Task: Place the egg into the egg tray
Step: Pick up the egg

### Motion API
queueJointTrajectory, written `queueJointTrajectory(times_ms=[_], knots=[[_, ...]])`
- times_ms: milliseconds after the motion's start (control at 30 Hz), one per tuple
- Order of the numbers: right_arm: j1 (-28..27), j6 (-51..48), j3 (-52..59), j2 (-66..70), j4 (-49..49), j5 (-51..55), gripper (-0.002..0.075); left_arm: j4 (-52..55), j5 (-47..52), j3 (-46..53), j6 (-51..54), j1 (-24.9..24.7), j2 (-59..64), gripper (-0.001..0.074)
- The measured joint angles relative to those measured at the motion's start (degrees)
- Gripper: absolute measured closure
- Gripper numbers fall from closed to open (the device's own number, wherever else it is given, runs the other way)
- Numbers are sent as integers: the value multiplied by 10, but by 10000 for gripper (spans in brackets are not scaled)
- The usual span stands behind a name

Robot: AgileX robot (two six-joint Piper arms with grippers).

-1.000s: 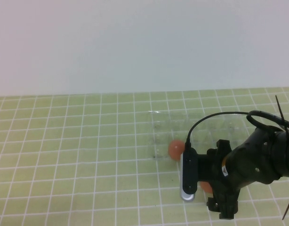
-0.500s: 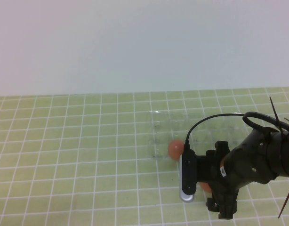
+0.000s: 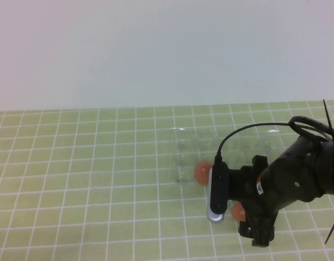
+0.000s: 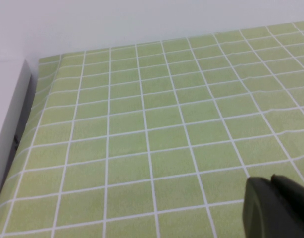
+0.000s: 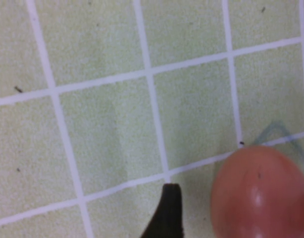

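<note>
Right gripper [image 3: 240, 217] has shifted slightly up at lower right of the high view, jaws wide, gripping nothing, over the egg [image 3: 239, 212] on the desk [image 3: 101, 206]. Egg tray [image 3: 183, 152] waits just above. Left gripper [image 4: 276, 208]: can't tell.

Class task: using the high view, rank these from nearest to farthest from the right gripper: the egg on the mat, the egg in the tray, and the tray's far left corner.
1. The egg on the mat, right beside the right gripper, whose jaws stand wide.
2. The egg in the egg tray, farther off, at its near left.
3. The tray's far left corner, farthest.
</note>
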Motion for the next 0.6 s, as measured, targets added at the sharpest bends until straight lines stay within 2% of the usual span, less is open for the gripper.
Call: queueJointTrajectory(times_ms=[233, 433, 600], knots=[[-7, 0, -1, 0, 13, 2, 76, 0, 0, 0, 0, 0, 0, 735], [-17, 0, -1, 0, 15, 2, 161, 0, 0, 0, 0, 0, 0, 735], [-17, 0, -6, 7, 21, -8, 183, 0, 0, 0, 0, 0, 0, 735]])
